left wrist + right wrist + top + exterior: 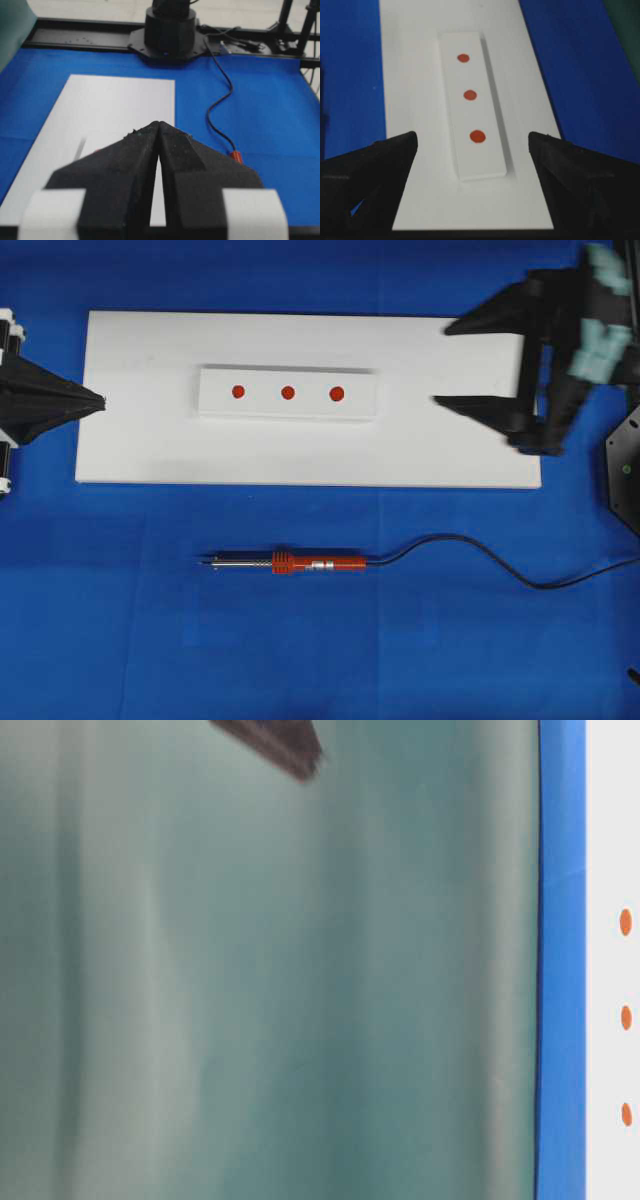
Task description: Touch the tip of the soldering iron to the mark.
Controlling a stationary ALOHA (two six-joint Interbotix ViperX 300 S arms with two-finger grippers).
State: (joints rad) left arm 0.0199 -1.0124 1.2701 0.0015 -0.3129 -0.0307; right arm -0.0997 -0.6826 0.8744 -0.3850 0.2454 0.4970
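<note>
Overhead alone shows the soldering iron (290, 563) lying free on the blue mat (300, 660) below the white board (140, 440), tip (212, 561) pointing left; right gripper (445, 363) spread wide, left gripper (100, 401) pinched together, 3 red marks (477, 136), no legible writing.

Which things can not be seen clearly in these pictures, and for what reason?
- Tip of the soldering iron: too small in the overhead view to tell its shape.
- Soldering iron in the left wrist view: hidden behind the shut left claw; only the handle's end and cord show.
- Table-level view: a blurred green surface fills most of it.
- Cord: cut off by the overhead view's right edge.
- Right claw: open; its body is blurred by motion in the overhead view.
</note>
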